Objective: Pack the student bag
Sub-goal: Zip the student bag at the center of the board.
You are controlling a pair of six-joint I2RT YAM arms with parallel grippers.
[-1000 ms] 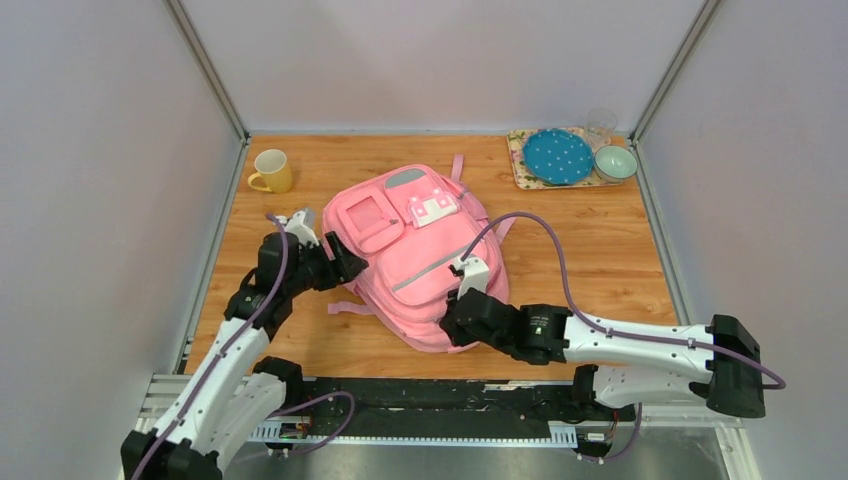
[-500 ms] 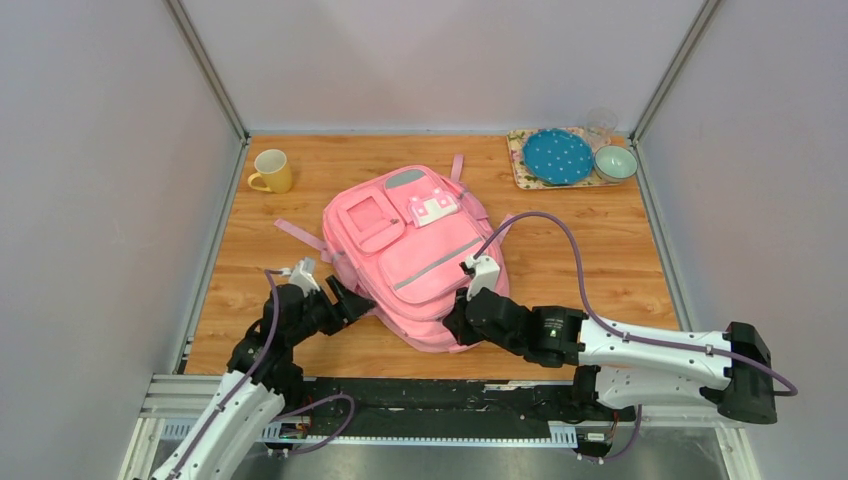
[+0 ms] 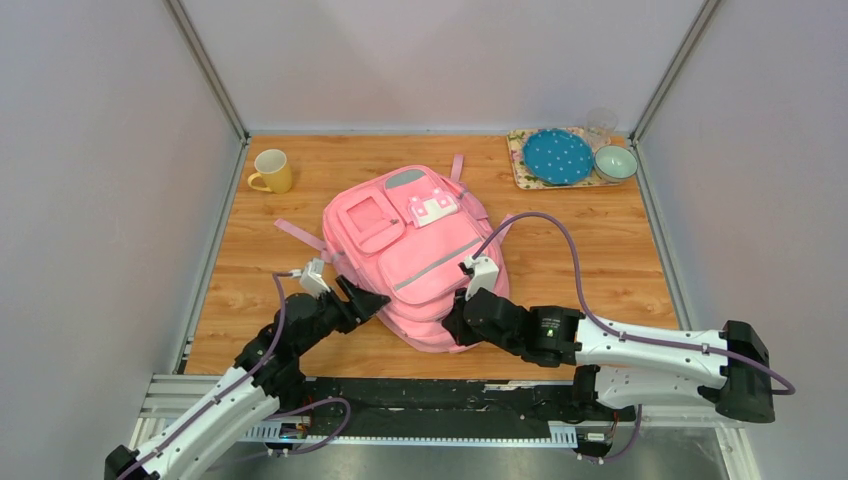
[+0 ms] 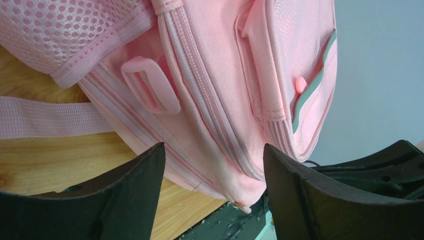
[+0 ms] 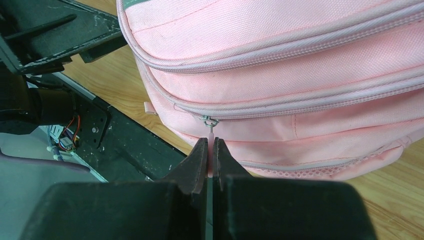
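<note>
Only the right wrist view shows it: my right gripper [image 5: 210,150] pinches the zip pull [image 5: 212,132] of the student bag [image 3: 415,250], which lies mid-table. From above, my wrist covers this. My left gripper [image 3: 366,297] is spread at the bag's near corner. A yellow mug [image 3: 271,171] and a plate [image 3: 557,156] stand far behind.

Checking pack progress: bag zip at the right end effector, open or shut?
Shut. Right wrist view: the zip on the student bag shows no gap beside its slider; right end effector pinches the pull.
</note>
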